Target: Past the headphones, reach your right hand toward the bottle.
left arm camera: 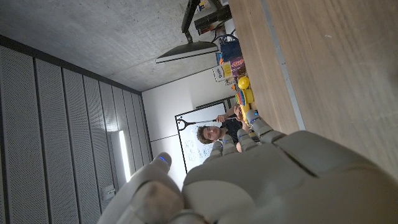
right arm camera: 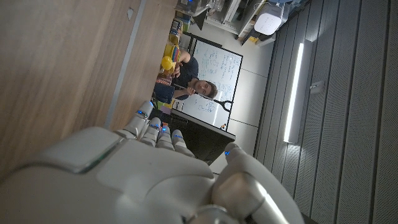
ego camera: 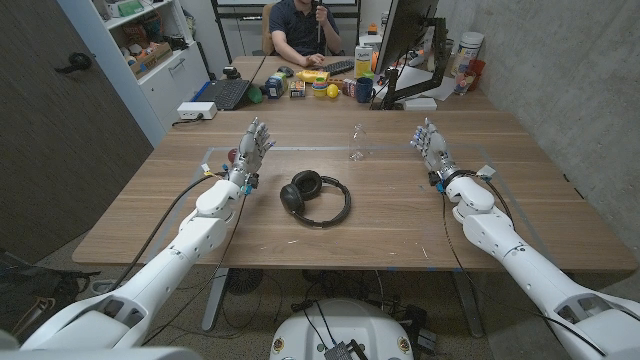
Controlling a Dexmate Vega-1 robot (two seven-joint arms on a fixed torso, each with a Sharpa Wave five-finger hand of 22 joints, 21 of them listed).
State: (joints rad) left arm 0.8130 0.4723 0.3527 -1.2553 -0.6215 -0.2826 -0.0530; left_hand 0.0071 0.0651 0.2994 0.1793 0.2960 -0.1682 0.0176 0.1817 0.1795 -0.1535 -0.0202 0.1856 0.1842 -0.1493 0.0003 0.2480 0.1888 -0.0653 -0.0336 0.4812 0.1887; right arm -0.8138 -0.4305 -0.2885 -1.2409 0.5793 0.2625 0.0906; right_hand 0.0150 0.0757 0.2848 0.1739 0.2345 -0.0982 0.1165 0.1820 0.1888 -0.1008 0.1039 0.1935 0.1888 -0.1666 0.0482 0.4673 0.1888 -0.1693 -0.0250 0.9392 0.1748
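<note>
Headphones [ego camera: 315, 197], one black pair, lie near the middle of a wooden table [ego camera: 400, 225], with one clear bottle [ego camera: 356, 143] standing upright beyond them, toward the far side and well apart from both of the robot's hands. Bare wood runs between the right hand [ego camera: 431, 144] and the bottle, and nothing stands on that stretch. The right hand is raised near the table's right side with its fingers apart and extended, grasping nothing; the left hand [ego camera: 252, 146] mirrors it on the other side, fingers likewise spread and released. Two pale tape lines mark the tabletop, one by each hand. A grey concrete wall closes in along the table's right edge, while a dark partition and white shelving stand off to the left. At the far end a second table is crowded with a laptop [ego camera: 225, 93], a dark monitor [ego camera: 405, 35], a blue mug [ego camera: 364, 90] and small coloured items, and one person [ego camera: 305, 30] in a dark shirt sits behind it. In both wrist views that person appears past the fingertips, before a whiteboard.
</note>
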